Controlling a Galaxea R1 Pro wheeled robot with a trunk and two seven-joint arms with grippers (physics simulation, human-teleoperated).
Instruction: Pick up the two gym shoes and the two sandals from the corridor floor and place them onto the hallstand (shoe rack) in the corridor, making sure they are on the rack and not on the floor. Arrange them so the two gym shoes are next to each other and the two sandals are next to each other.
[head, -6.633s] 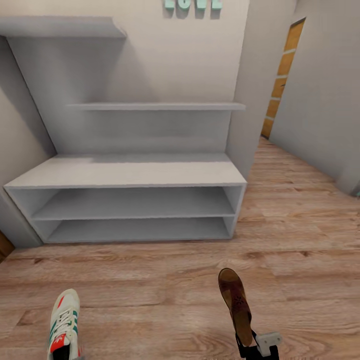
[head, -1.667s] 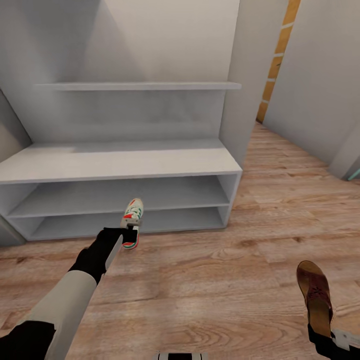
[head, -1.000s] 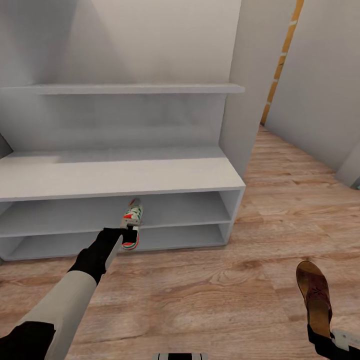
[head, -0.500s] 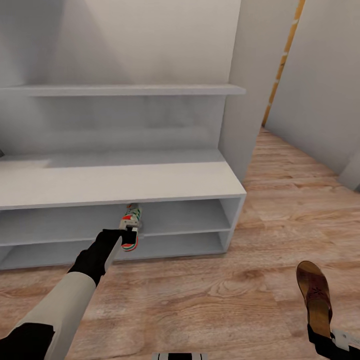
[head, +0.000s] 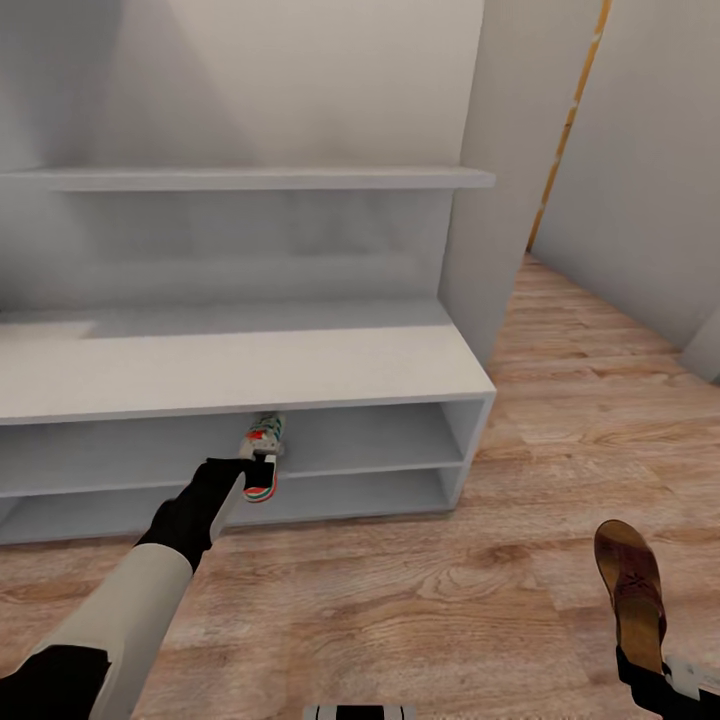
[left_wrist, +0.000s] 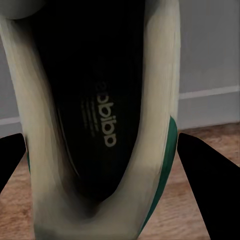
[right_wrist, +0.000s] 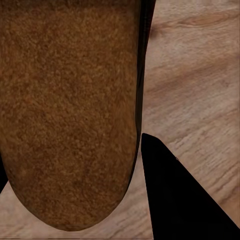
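Note:
My left gripper (head: 257, 468) is shut on the heel of a cream-white gym shoe (head: 265, 440) with green stripes and a red tongue tab. The shoe's toe points into the upper open row of the pale grey hallstand (head: 250, 365), just under the bench top's front edge. In the left wrist view the gym shoe (left_wrist: 105, 120) shows its black insole between the black fingers (left_wrist: 210, 185). At the lower right my right gripper (head: 650, 675) is shut on the heel of a brown sandal (head: 628, 585), held above the corridor floor (head: 420, 600). The sandal's footbed (right_wrist: 70, 110) shows beside one finger (right_wrist: 175, 200).
The hallstand's two shelf rows (head: 360, 440) are open at the front, and an upper shelf (head: 250, 178) runs across its back panel. A grey wall corner (head: 490, 200) stands right of it. The corridor runs on past it, with a wooden door frame (head: 572, 110).
The view has closed in on the hallstand. The gym shoe in my left gripper has gone forward, its toe now under the bench top's edge. The right arm still holds the sandal in place.

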